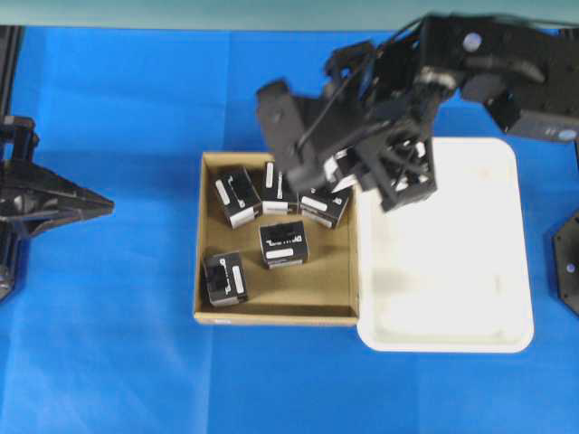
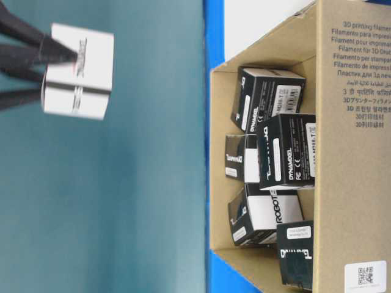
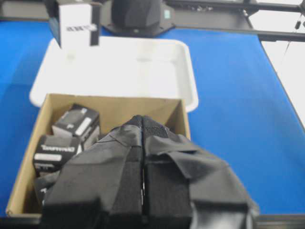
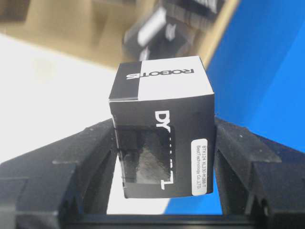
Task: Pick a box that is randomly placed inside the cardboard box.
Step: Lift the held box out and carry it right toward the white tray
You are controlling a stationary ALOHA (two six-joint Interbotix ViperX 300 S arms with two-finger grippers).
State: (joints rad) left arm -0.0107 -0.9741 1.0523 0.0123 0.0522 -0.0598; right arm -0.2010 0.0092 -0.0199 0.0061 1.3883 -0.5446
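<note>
My right gripper [image 4: 164, 160] is shut on a small black box [image 4: 162, 126] with a white ROBOTIS face, its fingers [image 4: 93, 152] pressing both sides. It holds the box in the air above the white tray's left edge, clear of the cardboard box [image 1: 276, 312]. From table level the held box [image 2: 78, 70] hangs well away from the carton. Several more black boxes [image 1: 284, 244] lie inside the brown cardboard box [image 3: 114, 102]. The left gripper [image 3: 143, 162] is shut and empty, parked at the far left [image 1: 105, 207].
A white plastic tray [image 1: 452, 271] sits right against the cardboard box's right wall. Blue cloth [image 1: 109, 362] covers the table. The right arm [image 1: 507, 63] reaches in from the upper right, over the carton's far right corner.
</note>
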